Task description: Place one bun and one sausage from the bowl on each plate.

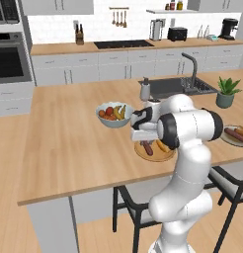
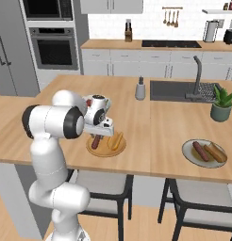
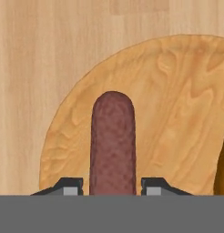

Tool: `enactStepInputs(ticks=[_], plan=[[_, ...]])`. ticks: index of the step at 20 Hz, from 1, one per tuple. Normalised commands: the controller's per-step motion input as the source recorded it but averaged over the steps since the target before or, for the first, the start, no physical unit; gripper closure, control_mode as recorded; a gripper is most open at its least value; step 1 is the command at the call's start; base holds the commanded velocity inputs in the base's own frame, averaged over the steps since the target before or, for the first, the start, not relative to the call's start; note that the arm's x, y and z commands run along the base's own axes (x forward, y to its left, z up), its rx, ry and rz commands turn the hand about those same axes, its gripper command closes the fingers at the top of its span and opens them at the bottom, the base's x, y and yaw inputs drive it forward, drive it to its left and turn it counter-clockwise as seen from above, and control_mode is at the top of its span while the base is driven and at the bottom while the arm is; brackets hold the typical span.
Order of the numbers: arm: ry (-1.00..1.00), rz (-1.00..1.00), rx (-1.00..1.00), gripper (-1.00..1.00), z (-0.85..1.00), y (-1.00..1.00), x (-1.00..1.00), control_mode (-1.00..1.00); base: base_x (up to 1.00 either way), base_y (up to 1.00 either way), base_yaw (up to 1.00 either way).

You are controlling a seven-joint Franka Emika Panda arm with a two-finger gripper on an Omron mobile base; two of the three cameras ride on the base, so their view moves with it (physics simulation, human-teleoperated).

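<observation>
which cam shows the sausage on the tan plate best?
Hand view: sausage fills the centre, lying on the tan plate between the fingertips. Right base view shows it small; left base view partly behind the arm.

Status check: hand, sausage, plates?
Gripper fingers straddle the sausage, lying on the tan plate, grip unclear. Bun beside it. Grey plate already loaded. Nothing blocking.

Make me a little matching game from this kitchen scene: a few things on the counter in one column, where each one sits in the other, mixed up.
Things:
1. sausage
2. fruit bowl
3. potted plant
4. grey plate

Places:
A. beside the sink
B. on the tan plate, between the gripper fingertips
C. far end of the counter, holding a bun and a sausage
D. behind the tan plate

Pairs: 1-B, 2-D, 3-A, 4-C
</observation>
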Motion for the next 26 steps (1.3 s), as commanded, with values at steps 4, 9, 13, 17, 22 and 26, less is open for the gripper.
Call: enactStepInputs(ticks=[4, 9, 13, 17, 22, 26], plan=[[0.0, 0.0, 0.0, -1.0, 0.05, 0.0, 0.0, -1.0, 0.0, 0.0, 0.0], [-0.04, 0.0, 0.0, -1.0, 0.43, 0.03, -0.27, -1.0, 0.0, 0.0, 0.0], [-0.04, 0.0, 0.0, -1.0, 0.71, 0.2, -0.79, -1.0, 0.0, 0.0, 0.0], [-0.06, 0.0, 0.0, -1.0, 0.79, 0.22, -1.0, -1.0, 0.0, 0.0, 0.0], [-0.1, 0.0, 0.0, -1.0, 0.94, 0.27, -0.85, -1.0, 0.0, 0.0, 0.0], [-0.11, 0.0, 0.0, -1.0, 0.84, 0.29, -0.71, -1.0, 0.0, 0.0, 0.0]])
